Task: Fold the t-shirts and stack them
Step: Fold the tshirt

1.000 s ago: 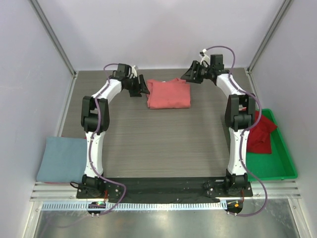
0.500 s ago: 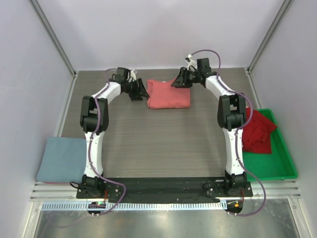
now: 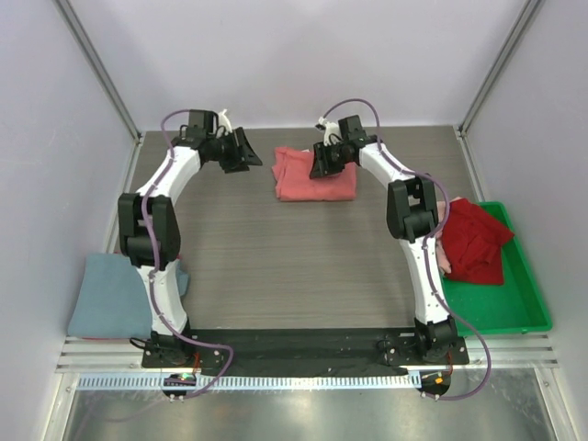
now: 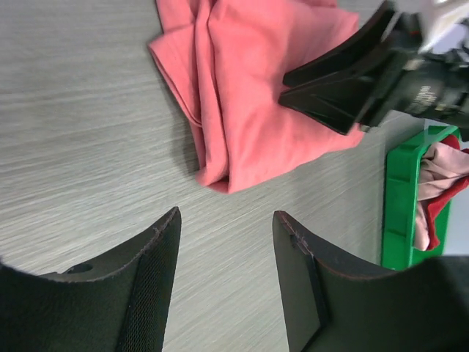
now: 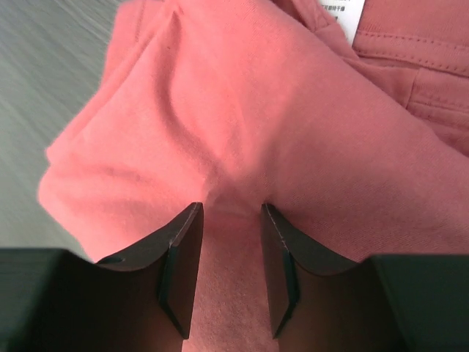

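Observation:
A pink t-shirt point(image 3: 317, 179) lies folded at the far middle of the table. My right gripper point(image 3: 323, 162) is down on the middle of it; in the right wrist view point(image 5: 231, 209) the jaws are partly closed with a puckered ridge of the pink t-shirt point(image 5: 242, 110) between them. My left gripper point(image 3: 246, 152) is open and empty, hovering over bare table to the left of the shirt. The left wrist view shows my left gripper point(image 4: 226, 216), the pink t-shirt point(image 4: 249, 95) and my right gripper point(image 4: 352, 81) on it.
A folded blue t-shirt point(image 3: 115, 294) lies at the near left, partly behind the left arm. A green bin point(image 3: 514, 317) at the right holds crumpled red shirts point(image 3: 473, 239). The bin point(image 4: 399, 191) also shows in the left wrist view.
My right gripper has moved left from beside the shirt onto it and its jaws are now closing on fabric. My left gripper has drawn back to the left, away from the shirt's edge.

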Robot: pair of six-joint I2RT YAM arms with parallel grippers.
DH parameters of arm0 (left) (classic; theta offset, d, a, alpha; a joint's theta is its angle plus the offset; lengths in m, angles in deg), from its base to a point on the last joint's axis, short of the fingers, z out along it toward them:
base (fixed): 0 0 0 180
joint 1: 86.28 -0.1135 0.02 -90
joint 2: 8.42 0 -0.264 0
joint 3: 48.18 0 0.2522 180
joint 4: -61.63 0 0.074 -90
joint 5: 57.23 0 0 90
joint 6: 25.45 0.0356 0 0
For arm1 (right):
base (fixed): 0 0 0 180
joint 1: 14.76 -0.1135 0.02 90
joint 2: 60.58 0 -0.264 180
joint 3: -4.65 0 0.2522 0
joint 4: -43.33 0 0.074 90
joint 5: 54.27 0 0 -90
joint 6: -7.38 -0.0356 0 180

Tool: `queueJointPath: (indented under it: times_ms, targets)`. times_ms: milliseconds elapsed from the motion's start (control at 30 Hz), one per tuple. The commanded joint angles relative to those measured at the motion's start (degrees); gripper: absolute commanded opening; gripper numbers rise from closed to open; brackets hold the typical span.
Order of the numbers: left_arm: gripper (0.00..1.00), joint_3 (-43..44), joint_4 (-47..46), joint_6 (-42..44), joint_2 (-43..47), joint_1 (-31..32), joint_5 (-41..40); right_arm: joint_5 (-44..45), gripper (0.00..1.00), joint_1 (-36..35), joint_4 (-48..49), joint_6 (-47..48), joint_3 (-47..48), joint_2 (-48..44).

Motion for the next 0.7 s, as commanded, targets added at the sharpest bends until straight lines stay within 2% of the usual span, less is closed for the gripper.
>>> queueJointPath:
  times_ms: [0,167,400,533,667]
  targets:
    - [0.55,0.49,2.75,4.27,4.2,-0.91,-1.99,11.97,0.43,-0.93,-9.85,11.66,1.78,0.35]
    - [0.55,0.22,3.28,4.46,4.73,-1.35,-1.38,17.61,0.4,-3.91,-16.87,20.62,-0.58,-0.7]
    - [0.54,0.05,3.01,4.9,4.2,-1.35,-0.68,17.71,0.38,-7.87,-17.59,22.92,-17.08,-10.88]
    - [0.54,-1.53,2.4,4.72,4.29,-1.35,0.46,17.44,0.37,-10.51,-18.12,22.93,-23.07,-17.2]
    - [0.51,-3.38,0.21,4.63,4.12,-0.92,1.78,16.65,0.37,-11.39,-17.77,19.95,-24.85,-21.16]
